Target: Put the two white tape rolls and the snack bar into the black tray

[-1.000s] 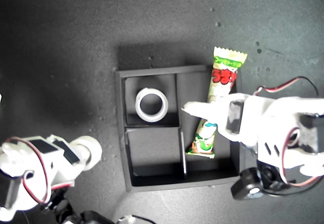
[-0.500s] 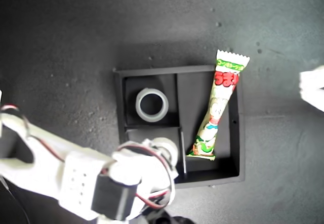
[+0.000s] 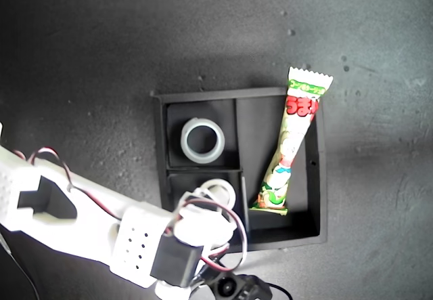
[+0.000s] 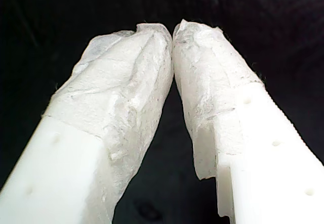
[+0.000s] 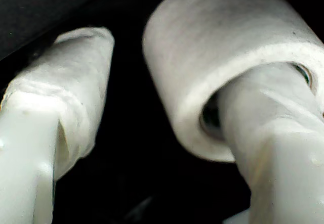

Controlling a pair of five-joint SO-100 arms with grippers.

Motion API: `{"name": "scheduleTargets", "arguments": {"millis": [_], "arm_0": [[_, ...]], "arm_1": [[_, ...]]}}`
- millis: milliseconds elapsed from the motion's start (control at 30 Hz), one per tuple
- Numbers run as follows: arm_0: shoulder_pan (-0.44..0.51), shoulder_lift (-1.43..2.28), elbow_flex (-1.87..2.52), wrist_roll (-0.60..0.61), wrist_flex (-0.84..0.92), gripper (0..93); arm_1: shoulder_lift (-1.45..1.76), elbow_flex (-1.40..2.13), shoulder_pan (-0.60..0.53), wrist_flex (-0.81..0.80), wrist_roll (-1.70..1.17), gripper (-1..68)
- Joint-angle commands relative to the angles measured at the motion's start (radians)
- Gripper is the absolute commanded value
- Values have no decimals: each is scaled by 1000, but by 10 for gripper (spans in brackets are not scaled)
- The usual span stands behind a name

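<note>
1. Exterior view: one tape roll (image 3: 202, 141) lies in a small compartment of the black tray (image 3: 321, 178); the snack bar (image 3: 291, 144) leans over the far wall.
2. My second gripper (image 5: 167, 113) is spread, its finger (image 5: 273, 148) threaded through the second roll (image 3: 215, 190) — it may snag and lift back out.
3. My first gripper (image 4: 172, 37) is pressed together, empty.

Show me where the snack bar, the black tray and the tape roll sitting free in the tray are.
snack bar (image 3: 289, 144): exterior view, middle of the wrapper.
black tray (image 3: 321, 178): exterior view, its wall on that view's right.
tape roll (image 3: 202, 141): exterior view, white ring's rim.
</note>
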Motion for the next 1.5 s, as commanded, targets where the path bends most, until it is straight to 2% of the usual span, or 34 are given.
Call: {"name": "scheduleTargets", "arguments": {"millis": [0, 100, 233, 400, 467, 633, 833, 967, 1033, 1100, 1267, 1467], "arm_0": [[-2, 247, 78, 21, 18, 205], [-32, 451, 184, 49, 18, 180], [-86, 779, 393, 77, 18, 4], [-167, 1233, 871, 84, 5, 1], [-193, 1456, 1167, 97, -80, 1], [-233, 2034, 1945, 63, -330, 1], [-158, 2534, 2556, -43, -520, 0], [-123, 2654, 2769, -92, -568, 0], [-112, 2753, 2858, -106, -555, 0], [-104, 2898, 2945, -114, -500, 0], [-92, 2896, 3040, -126, -522, 0], [-107, 2896, 3116, -123, -569, 8]], "arm_1": [[67, 233, -43, -147, 12, -7], [186, 445, -83, -293, -9, -7], [302, 729, -87, -505, -52, -7], [425, 962, -28, -637, -133, -6], [529, 1045, -3, -630, -144, -6], [561, 1049, 58, -472, -106, -7], [561, 1049, 89, -365, -86, -5], [561, 1049, 92, -327, -20, -1], [561, 1049, 133, -270, -54, -1], [557, 1049, 129, -249, -71, -1], [560, 1049, 163, -235, -215, 0], [561, 1049, 181, -133, -186, 0]]}}
